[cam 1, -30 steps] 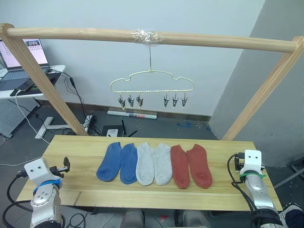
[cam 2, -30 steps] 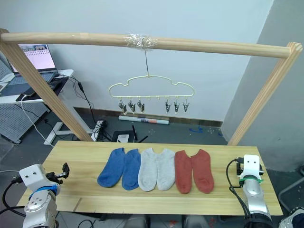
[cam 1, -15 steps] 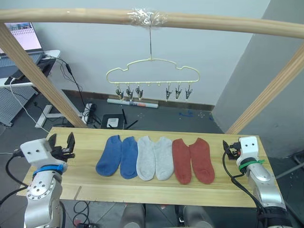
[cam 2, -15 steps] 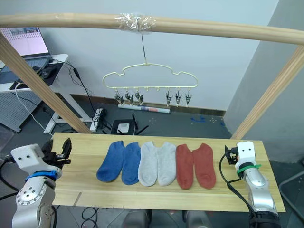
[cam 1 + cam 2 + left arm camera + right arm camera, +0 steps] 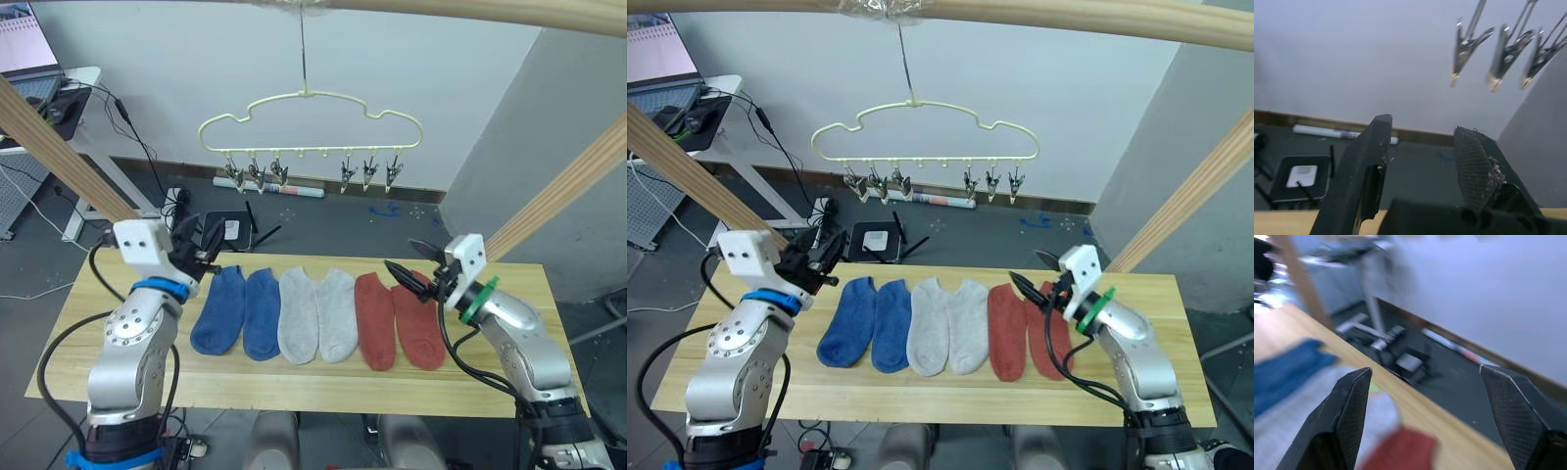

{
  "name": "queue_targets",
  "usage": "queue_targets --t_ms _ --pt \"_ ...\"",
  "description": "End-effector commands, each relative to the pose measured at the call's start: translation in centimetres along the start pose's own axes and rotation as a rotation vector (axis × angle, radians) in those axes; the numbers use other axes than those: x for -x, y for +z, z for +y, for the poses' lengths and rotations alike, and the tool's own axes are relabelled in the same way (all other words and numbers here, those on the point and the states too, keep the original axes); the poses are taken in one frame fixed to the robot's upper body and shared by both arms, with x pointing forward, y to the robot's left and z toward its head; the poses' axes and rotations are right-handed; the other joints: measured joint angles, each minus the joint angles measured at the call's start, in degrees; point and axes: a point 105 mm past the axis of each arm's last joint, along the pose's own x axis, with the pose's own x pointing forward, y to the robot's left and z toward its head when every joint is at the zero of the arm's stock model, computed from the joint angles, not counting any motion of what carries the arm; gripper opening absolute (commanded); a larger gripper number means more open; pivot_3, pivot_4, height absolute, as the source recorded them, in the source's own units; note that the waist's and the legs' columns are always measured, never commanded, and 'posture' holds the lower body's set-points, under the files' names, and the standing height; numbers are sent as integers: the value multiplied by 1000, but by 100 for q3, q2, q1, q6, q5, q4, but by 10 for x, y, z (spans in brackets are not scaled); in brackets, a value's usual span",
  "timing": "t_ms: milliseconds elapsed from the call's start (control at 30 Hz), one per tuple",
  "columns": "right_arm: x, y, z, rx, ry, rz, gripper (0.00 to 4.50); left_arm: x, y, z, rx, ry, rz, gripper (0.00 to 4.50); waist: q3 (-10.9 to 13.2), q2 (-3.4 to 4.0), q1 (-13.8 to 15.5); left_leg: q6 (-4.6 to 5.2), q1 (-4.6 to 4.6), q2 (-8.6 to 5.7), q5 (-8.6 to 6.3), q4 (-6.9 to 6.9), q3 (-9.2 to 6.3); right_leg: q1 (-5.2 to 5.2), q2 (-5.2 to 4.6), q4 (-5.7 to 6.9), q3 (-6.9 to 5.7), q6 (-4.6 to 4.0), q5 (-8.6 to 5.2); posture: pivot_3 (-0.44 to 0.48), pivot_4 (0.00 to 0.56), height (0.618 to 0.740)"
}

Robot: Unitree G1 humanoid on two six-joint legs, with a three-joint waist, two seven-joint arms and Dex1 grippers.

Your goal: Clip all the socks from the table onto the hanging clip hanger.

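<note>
1. Six socks lie flat in a row on the wooden counter [image 5: 294,384], all side by side.
2. From the robot's left to its right they are the two blue socks [image 5: 241,311], the two grey socks [image 5: 316,314], and the two red socks [image 5: 397,320].
3. The clip hanger [image 5: 310,127] is pale yellow and hangs by its long hook from a wooden pole [image 5: 1038,14] up above the counter.
4. Small metal clips [image 5: 255,176] dangle under the hanger in two bunches of three, and none of them holds a sock.
5. The left gripper [image 5: 204,253] is up in the air over the far edge of the counter, near the blue socks. Its jaws are spread apart and hold nothing.
6. The right gripper [image 5: 411,268] is up in the air above the far end of the red socks. Its jaws are spread wide and hold nothing.
7. In the left wrist view, three clips [image 5: 1501,49] hang above the black fingers [image 5: 1364,171].
8. On the floor behind the counter lie a long tube [image 5: 286,189] and a small black box [image 5: 227,231].
</note>
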Motion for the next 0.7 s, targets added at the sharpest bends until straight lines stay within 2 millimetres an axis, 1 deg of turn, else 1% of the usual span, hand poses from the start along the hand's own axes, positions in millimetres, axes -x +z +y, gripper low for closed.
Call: queue_targets --t_ms 33,100,167,233,300,367,567,700 --pt "-12 24 26 21 145 -70 3689 -7 19 -8 10 -54 -61 2252 13 -2 0 -2 -1 0 -1 0 -1 0 -1 -1 0 4 -3 110 348 740" --pt "-19 36 38 7 210 -102 3689 -13 25 -10 9 -66 -79 2252 51 -10 0 -4 -2 -2 -3 2 0 1 -3 -1 1 8 -5 103 351 740" --pt "-26 53 48 -15 258 -147 3689 -18 31 -9 7 -62 -98 2252 68 -15 0 -6 -5 -2 -3 9 -1 0 -3 0 0 8 -4 101 349 740" --pt "-32 70 52 -42 280 -194 3689 -23 36 -7 3 -62 -118 2252 78 -20 -6 -7 -5 -1 -4 15 -2 1 -3 1 0 8 -4 101 349 740" --pt "-36 79 54 -52 290 -215 3689 -26 39 -8 4 -72 -128 2252 80 -19 -8 -8 -7 -1 -5 20 -4 0 -2 5 -2 8 -4 101 345 740" --pt "-39 84 55 -53 293 -225 3689 -28 40 -7 -1 -76 -133 2252 80 -19 -6 -8 -7 -1 -5 21 -5 1 -3 4 -3 8 -4 101 345 740" --pt "-42 91 61 -28 322 -242 3689 -40 46 -4 17 -55 -165 2252 81 -21 4 -10 -15 -3 -6 23 -11 0 -5 -2 -10 9 -5 96 339 740" --pt "-44 101 63 -44 319 -273 3689 -44 46 -7 19 -72 -172 2252 82 -21 -7 -10 -21 -2 -6 25 -16 -3 -5 -1 -14 9 -4 92 336 740"
